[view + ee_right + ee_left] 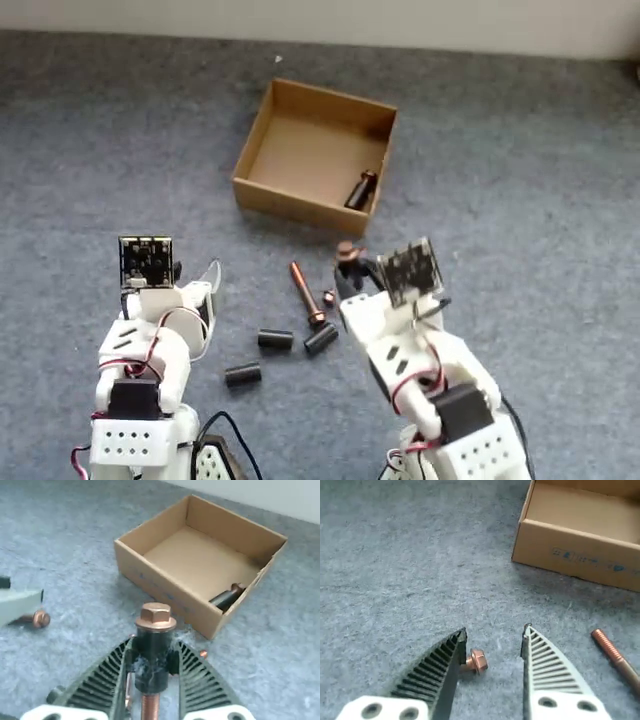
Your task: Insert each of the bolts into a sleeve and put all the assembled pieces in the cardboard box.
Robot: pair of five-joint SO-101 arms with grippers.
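Resting on carpet (90,130), the cardboard box (285,203) holds one assembled piece (361,189). The right gripper (153,645) clamps an upright sleeved bolt (156,620); the left gripper (495,628) hangs half open, empty. The high view adds three loose sleeves (275,340); the left wrist view, a bolt head (477,661) beside one finger.

Robot workbench indoors; grey felt cover (100,120), pale wall (400,18) behind.

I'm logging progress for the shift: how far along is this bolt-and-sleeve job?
Done: one assembled piece lies in the cardboard box. In hand: the right gripper holds a sleeved bolt, not yet boxed. To do: three loose sleeves and at least two bare bolts lie on the carpet; the left gripper is open beside one.
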